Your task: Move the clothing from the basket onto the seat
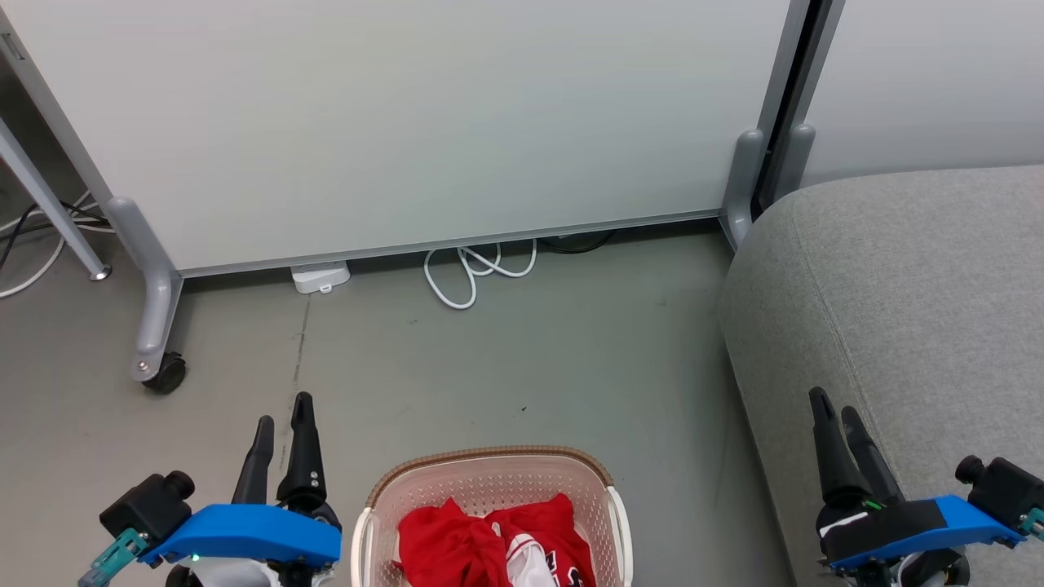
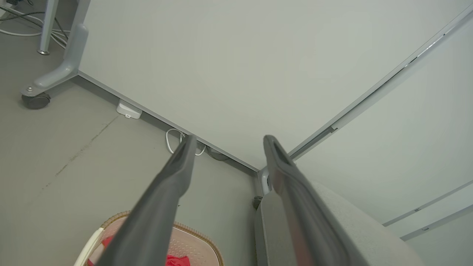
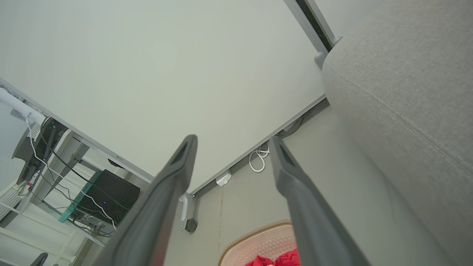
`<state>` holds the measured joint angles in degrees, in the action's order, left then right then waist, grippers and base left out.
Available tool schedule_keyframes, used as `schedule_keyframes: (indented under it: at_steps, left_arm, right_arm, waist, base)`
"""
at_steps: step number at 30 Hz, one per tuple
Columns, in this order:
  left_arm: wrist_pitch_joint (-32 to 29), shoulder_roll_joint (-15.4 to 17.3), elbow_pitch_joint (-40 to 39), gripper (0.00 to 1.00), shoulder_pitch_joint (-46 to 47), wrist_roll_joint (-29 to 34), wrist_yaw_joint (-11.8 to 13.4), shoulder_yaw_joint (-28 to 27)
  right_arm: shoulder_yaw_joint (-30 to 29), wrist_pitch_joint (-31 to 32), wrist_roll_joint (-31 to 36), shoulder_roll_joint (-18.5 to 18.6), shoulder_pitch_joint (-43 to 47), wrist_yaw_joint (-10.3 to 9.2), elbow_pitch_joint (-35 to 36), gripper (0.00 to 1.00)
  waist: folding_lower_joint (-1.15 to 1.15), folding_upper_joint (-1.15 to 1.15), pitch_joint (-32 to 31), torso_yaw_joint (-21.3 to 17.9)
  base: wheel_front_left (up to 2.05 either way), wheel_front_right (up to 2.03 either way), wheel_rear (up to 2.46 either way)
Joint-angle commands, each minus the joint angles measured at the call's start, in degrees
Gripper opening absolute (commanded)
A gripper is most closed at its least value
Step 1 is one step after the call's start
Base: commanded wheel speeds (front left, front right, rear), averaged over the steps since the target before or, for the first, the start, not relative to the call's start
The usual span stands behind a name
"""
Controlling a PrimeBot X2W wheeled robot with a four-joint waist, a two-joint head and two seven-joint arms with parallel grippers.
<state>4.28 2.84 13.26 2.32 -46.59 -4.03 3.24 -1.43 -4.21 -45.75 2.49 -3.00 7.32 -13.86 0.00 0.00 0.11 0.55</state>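
The cream basket [image 1: 489,477] with a brown woven rim sits on the floor at the bottom centre of the head view, cut off by the frame edge. Red clothing [image 1: 489,542] with white trim lies bunched inside it. The grey fabric seat [image 1: 897,302] fills the right side. My left gripper [image 1: 284,408] hangs open left of the basket, holding nothing. My right gripper [image 1: 833,403] stands open over the seat's front edge, empty too. The left wrist view shows the basket [image 2: 192,244] and the seat [image 2: 354,229]. The right wrist view shows the basket [image 3: 258,240] and red clothing [image 3: 284,258].
A white wheeled partition panel [image 1: 408,122] stands across the back, its caster [image 1: 167,373] at the left. A white cable loop [image 1: 473,277] and a small white box [image 1: 320,277] lie at its foot. Grey floor [image 1: 506,359] stretches between partition and basket.
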Motion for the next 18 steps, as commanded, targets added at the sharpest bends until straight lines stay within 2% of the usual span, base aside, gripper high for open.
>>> schedule_keyframes:
  at_steps: [1,18]
  left_arm:
    - [0.7,0.5,-0.8,1.0,0.6,2.6,0.1,0.7]
    - [3.6,1.5,-0.5,1.0,0.5,14.9,1.4,3.7]
  right_arm:
    - [0.1,-0.7,2.3,0.4,-0.1,0.13,0.9,1.0]
    - [0.9,-3.7,15.1,0.4,0.1,0.15,0.4,1.0]
  waist:
    - [0.0,0.0,0.0,0.0]
    - [0.0,0.0,-0.1,0.2]
  base:
    - [0.0,0.0,0.0]
    - [0.0,0.0,0.0]
